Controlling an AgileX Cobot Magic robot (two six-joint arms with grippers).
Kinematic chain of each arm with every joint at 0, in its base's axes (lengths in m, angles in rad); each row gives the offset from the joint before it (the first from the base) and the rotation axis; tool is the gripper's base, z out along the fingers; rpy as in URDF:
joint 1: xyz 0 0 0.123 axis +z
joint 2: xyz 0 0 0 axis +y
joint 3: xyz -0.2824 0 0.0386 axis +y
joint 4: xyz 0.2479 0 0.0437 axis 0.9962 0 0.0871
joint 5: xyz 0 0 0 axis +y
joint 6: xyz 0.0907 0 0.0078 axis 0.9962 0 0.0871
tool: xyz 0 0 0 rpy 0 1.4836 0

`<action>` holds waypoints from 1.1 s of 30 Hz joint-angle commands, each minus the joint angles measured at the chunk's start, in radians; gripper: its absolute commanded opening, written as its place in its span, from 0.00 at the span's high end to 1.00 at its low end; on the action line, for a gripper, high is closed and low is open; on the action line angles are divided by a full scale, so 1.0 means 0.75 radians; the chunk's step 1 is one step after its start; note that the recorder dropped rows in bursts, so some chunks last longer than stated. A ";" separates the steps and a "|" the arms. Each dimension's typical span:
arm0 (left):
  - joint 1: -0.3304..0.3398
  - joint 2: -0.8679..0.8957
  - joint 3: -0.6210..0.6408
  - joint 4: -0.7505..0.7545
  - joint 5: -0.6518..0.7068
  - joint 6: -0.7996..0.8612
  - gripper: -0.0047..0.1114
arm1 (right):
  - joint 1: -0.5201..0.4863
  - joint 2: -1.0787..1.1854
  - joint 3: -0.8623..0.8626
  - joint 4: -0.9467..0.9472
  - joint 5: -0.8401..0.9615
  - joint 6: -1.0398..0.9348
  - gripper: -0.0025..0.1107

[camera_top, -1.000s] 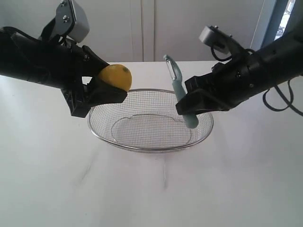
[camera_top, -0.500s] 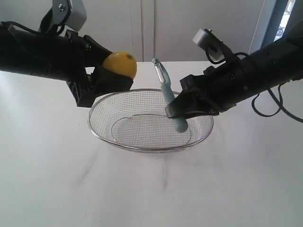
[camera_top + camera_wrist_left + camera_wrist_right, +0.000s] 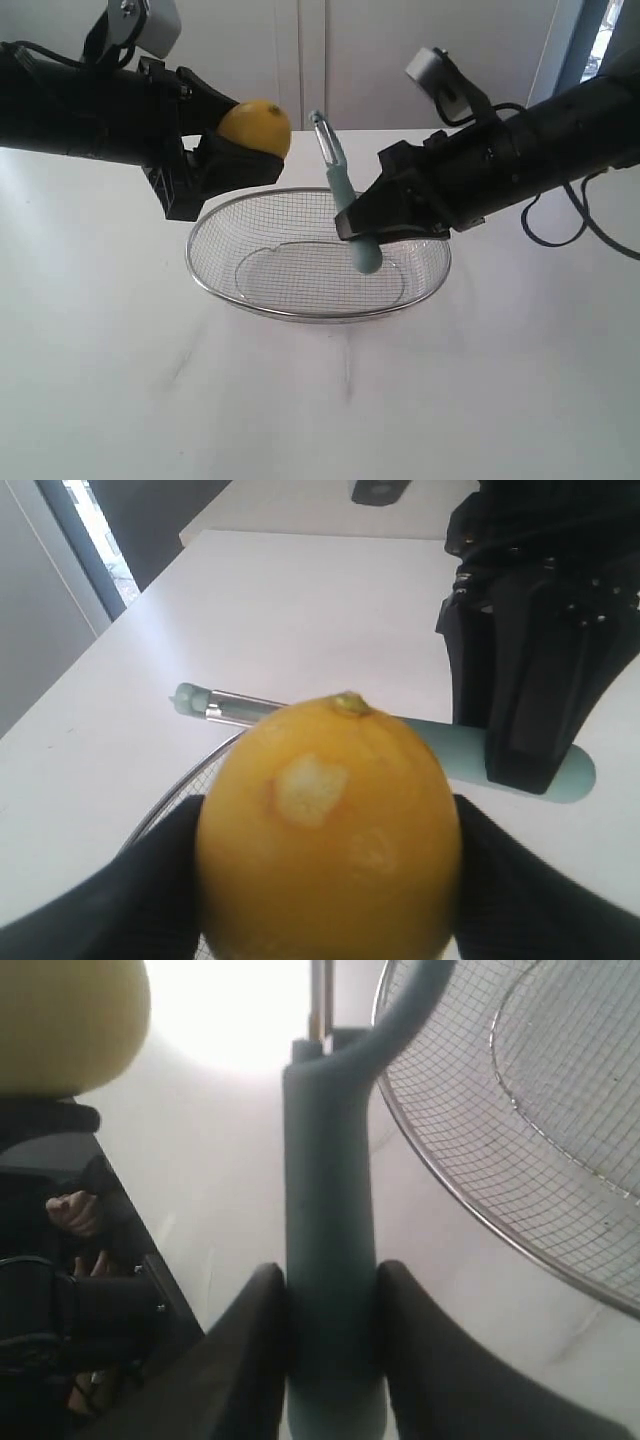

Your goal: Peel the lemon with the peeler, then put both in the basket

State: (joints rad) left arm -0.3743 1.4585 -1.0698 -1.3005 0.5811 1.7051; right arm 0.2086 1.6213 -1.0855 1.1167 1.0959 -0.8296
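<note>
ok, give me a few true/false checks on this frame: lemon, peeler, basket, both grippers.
1. The left gripper is shut on the small yellow oval lemon. True.
2. The slim teal-handled peeler with a metal blade lies in the wide silver wire-mesh basket. False: the right gripper holds it above the basket, blade end up.
3. The blade touches the lemon. False: the exterior view shows a gap between them.
4. The lemon's skin shows a pale patch. True.
</note>
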 commanded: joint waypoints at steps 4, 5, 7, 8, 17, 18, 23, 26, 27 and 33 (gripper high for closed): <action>-0.011 -0.019 -0.004 -0.062 0.020 0.005 0.96 | 0.055 -0.005 0.002 0.082 0.041 -0.047 0.98; -0.011 -0.019 -0.004 -0.062 0.020 0.005 0.96 | 0.061 -0.005 0.012 0.091 0.041 -0.053 0.98; -0.011 -0.019 -0.004 -0.062 0.020 0.005 0.96 | 0.077 -0.005 0.029 0.111 0.041 -0.056 0.98; -0.011 -0.019 -0.004 -0.062 0.020 0.005 0.96 | 0.080 -0.005 0.037 0.128 0.041 -0.060 0.98; -0.011 -0.019 -0.004 -0.068 0.020 0.005 0.96 | 0.085 -0.005 0.065 0.200 0.110 -0.086 0.98; -0.011 -0.019 -0.004 -0.068 0.020 0.005 0.96 | 0.085 -0.005 0.065 0.200 0.119 -0.086 0.98; -0.011 -0.019 -0.004 -0.068 0.020 0.005 0.96 | 0.085 -0.005 0.065 0.200 0.122 -0.086 0.98; -0.011 -0.019 -0.004 -0.068 0.020 0.005 0.96 | 0.085 -0.005 0.065 0.200 0.122 -0.086 0.98; -0.011 -0.019 -0.004 -0.068 0.020 0.005 0.96 | 0.083 -0.005 0.065 0.200 0.122 -0.086 0.98; -0.011 -0.019 -0.004 -0.068 0.020 0.003 0.96 | 0.080 -0.020 0.065 0.205 0.118 -0.086 0.98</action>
State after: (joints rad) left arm -0.3743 1.4585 -1.0698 -1.3144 0.5811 1.7069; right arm 0.2707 1.6213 -1.0411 1.2507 1.1776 -0.8794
